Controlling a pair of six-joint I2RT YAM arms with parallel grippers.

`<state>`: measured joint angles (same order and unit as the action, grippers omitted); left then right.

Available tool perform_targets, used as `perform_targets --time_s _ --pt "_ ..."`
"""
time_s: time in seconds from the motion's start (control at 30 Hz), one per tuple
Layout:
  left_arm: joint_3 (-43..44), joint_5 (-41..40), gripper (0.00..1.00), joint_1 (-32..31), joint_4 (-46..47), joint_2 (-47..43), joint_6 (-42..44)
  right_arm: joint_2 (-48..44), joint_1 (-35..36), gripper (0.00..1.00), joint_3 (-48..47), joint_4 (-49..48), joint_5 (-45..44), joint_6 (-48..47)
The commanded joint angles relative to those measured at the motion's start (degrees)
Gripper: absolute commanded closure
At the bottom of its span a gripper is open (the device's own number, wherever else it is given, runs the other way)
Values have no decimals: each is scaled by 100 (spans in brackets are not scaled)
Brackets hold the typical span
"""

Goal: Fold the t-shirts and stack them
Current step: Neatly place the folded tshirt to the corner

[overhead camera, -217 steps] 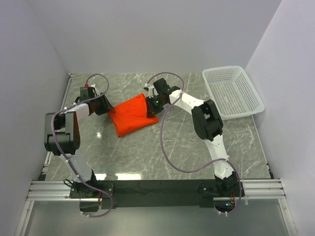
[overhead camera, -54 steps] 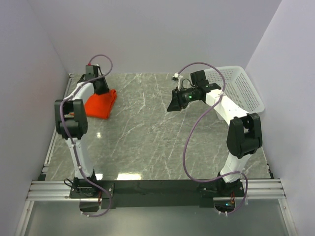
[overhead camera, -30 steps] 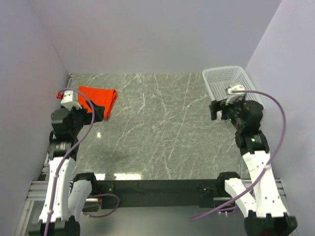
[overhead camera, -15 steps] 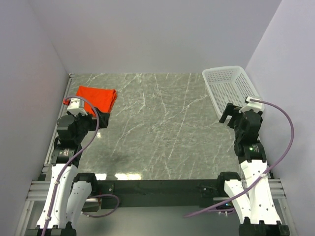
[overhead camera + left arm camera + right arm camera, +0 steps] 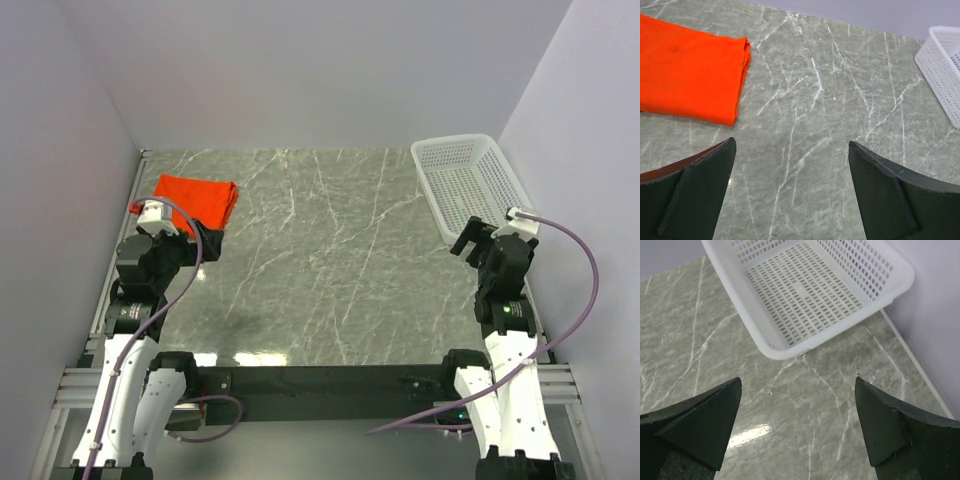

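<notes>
Top external: folded t-shirt point(image 5: 195, 198) on table point(image 5: 330, 260) — well apart from basket point(image 5: 470, 185); left claw point(image 5: 791, 145), right claw point(image 5: 798, 382) spread.

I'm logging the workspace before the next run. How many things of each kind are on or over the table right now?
Orange-red t-shirt, folded: 1
White mesh basket: 1
Grippers, both open, left gripper and right gripper: 2
Total: 4

orange-red t-shirt point(image 5: 687, 82), white mesh basket point(image 5: 805, 295), grey-green marbled table point(image 5: 330, 260)
</notes>
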<state>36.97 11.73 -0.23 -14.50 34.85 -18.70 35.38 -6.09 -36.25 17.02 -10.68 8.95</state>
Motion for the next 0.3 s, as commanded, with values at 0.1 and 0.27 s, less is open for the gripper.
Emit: perform_targets --time_s 0.1,0.27 --pt "56 -48 1 -74 149 -40 77 -145 -112 0 57 -348 -66 151" --pt "47 -83 1 -83 132 -31 77 -84 -112 0 -14 -313 -14 12"
